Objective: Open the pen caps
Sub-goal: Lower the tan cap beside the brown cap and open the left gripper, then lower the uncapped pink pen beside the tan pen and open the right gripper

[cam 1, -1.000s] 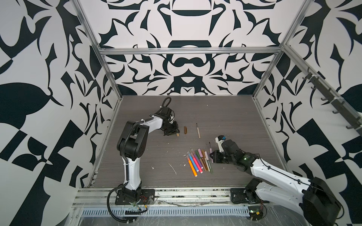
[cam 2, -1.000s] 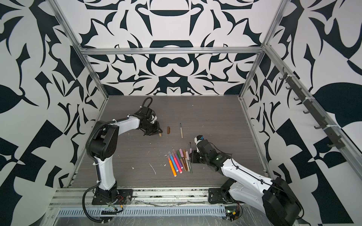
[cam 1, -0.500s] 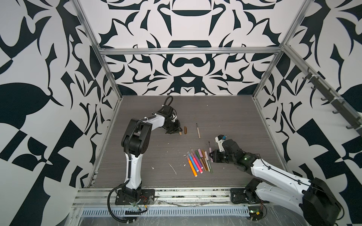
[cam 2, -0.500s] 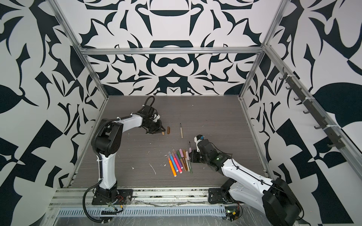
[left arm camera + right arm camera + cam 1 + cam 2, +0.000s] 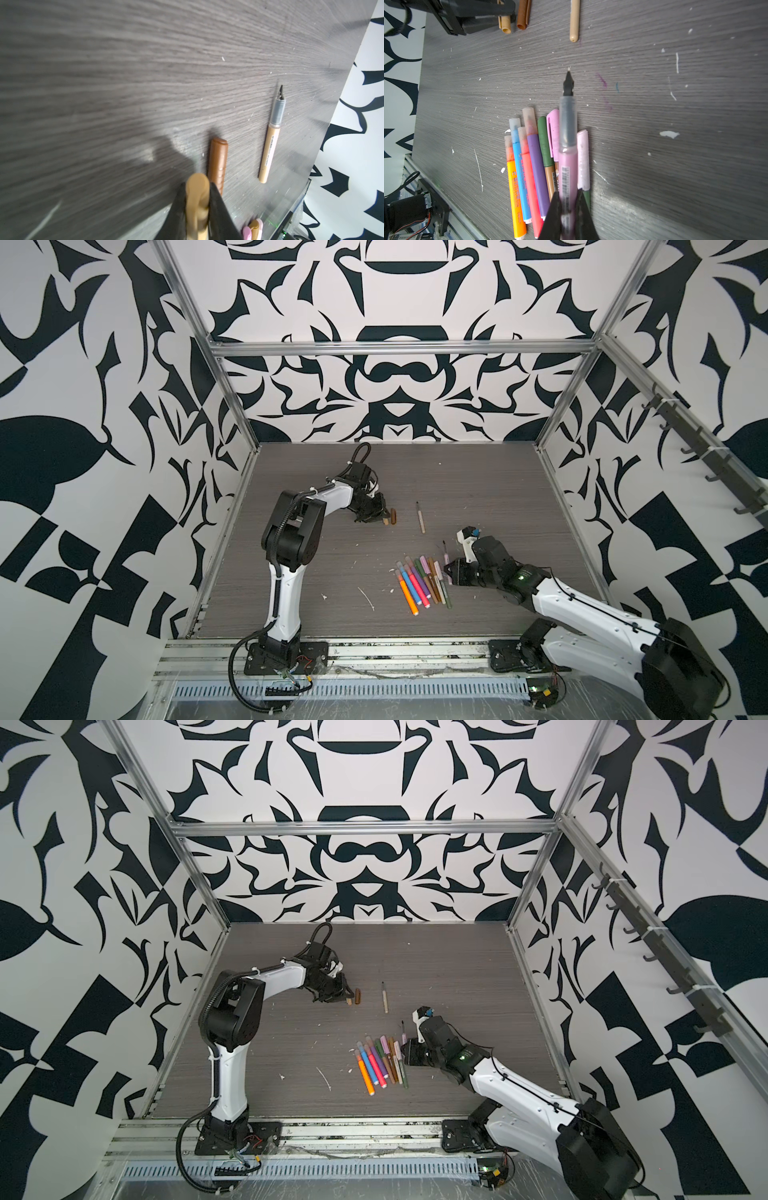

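My left gripper (image 5: 380,516) (image 5: 197,192) is opening around a tan pen cap (image 5: 197,199) (image 5: 386,522), low over the table beside a brown pen cap (image 5: 393,516) (image 5: 218,160). To their right lies an uncapped tan pen (image 5: 421,518) (image 5: 270,145). My right gripper (image 5: 451,572) (image 5: 566,199) is shut on a pale pink pen (image 5: 568,162) (image 5: 404,1040) whose black tip is bare. It hangs over the right end of a row of several capped pens (image 5: 419,585) (image 5: 529,166). The row runs orange, blue, red and purple, then pens with green and pink caps.
White flecks and streaks (image 5: 368,597) dot the dark wood-grain table (image 5: 324,564), with faint ink marks (image 5: 602,83) past the pink pen's tip. Patterned walls close in three sides. A metal rail (image 5: 374,655) with both arm bases runs along the front.
My left gripper has shifted a little to the right with the tan cap, ending close beside the brown cap. The right arm and the pink pen have stayed put.
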Robot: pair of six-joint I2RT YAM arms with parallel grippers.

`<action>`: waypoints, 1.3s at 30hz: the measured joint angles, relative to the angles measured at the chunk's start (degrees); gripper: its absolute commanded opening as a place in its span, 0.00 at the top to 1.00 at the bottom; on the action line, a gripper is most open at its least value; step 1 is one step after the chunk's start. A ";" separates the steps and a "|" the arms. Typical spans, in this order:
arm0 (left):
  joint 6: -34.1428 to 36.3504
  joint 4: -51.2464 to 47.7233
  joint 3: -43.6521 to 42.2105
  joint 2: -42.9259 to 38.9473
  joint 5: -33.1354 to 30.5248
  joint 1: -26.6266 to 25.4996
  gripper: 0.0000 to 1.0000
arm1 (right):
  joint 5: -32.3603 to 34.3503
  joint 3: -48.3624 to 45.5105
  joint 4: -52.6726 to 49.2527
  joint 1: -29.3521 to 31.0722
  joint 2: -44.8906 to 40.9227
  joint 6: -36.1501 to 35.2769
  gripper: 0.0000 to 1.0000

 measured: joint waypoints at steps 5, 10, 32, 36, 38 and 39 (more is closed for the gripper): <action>-0.13 -0.04 0.22 0.00 -0.07 0.00 0.74 | 0.00 0.00 0.00 0.00 0.00 0.00 1.00; -0.13 -0.09 0.31 0.00 -0.09 -0.02 0.73 | -0.02 0.00 0.00 0.00 0.00 0.02 1.00; -0.68 -0.04 -9.35 -16.61 -3.63 0.09 0.73 | -1.07 11.26 -3.76 -8.48 13.29 -7.39 1.00; 0.17 -0.68 -11.91 -25.62 -3.45 0.92 0.72 | -3.56 18.78 -1.11 -12.55 24.24 -10.73 1.00; 0.83 -1.62 -12.61 -28.94 -3.23 1.75 0.71 | -5.86 22.12 1.11 -14.12 30.29 -11.74 1.00; 1.33 -2.27 -13.05 -30.91 -3.21 2.43 0.70 | -7.61 23.91 2.67 -14.86 33.81 -12.11 1.00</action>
